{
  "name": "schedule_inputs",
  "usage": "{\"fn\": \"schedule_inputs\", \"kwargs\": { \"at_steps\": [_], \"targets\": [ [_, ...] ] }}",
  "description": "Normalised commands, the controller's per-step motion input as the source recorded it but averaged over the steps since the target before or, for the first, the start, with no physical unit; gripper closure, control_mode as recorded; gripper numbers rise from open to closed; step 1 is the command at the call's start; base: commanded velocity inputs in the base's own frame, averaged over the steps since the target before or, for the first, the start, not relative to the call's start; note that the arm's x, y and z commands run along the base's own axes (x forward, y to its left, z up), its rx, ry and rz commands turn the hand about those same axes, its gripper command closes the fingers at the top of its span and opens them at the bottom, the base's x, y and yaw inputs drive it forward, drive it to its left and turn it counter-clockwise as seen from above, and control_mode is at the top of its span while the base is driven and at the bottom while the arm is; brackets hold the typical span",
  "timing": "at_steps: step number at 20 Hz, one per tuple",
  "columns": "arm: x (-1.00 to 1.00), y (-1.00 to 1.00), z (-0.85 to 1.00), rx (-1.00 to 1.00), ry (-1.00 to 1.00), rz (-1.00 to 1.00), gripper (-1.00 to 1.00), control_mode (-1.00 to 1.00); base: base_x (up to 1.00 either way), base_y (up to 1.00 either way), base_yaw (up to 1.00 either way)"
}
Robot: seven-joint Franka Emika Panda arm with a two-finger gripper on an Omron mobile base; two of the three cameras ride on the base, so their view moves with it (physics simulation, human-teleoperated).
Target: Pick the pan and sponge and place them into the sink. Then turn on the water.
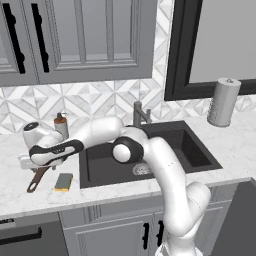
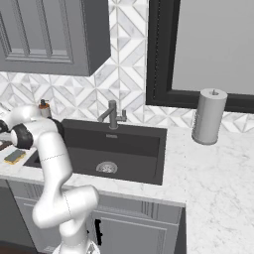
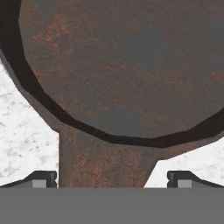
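Note:
The pan (image 3: 122,65) lies on the white counter left of the sink (image 1: 197,150), rusty dark brown and seen from close above in the hand view. Its handle (image 3: 105,162) runs down between my two fingertips (image 3: 43,178). My gripper (image 3: 111,179) is open and straddles the handle's root, low over the pan. From the left base view, the hand (image 1: 31,164) hides the pan's bowl, and only the thin handle (image 1: 37,179) sticks out toward the counter's front. The sponge (image 1: 63,181), yellow with a green top, lies just right of that handle, beside the basin's left rim.
A faucet (image 1: 140,114) stands behind the sink. A soap bottle (image 1: 61,125) is at the backsplash behind the pan. A paper towel roll (image 1: 223,101) stands on the counter to the sink's right. Grey wall cabinets hang above the pan's side.

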Motion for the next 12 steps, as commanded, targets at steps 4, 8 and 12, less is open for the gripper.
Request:
{"fn": "schedule_inputs", "kwargs": {
  "at_steps": [4, 8, 12],
  "targets": [
    [0.19, 0.04, -0.29, 0.00, 0.00, -0.02, -1.00, -1.00, 0.00, 0.00, 0.00],
    [0.05, 0.00, -0.17, 0.00, 0.01, -0.01, 1.00, -1.00, 0.00, 0.00, 0.00],
    [0.00, -0.01, 0.00, 0.00, 0.04, 0.00, 1.00, -1.00, 0.00, 0.00, 0.00]
  ]
}}
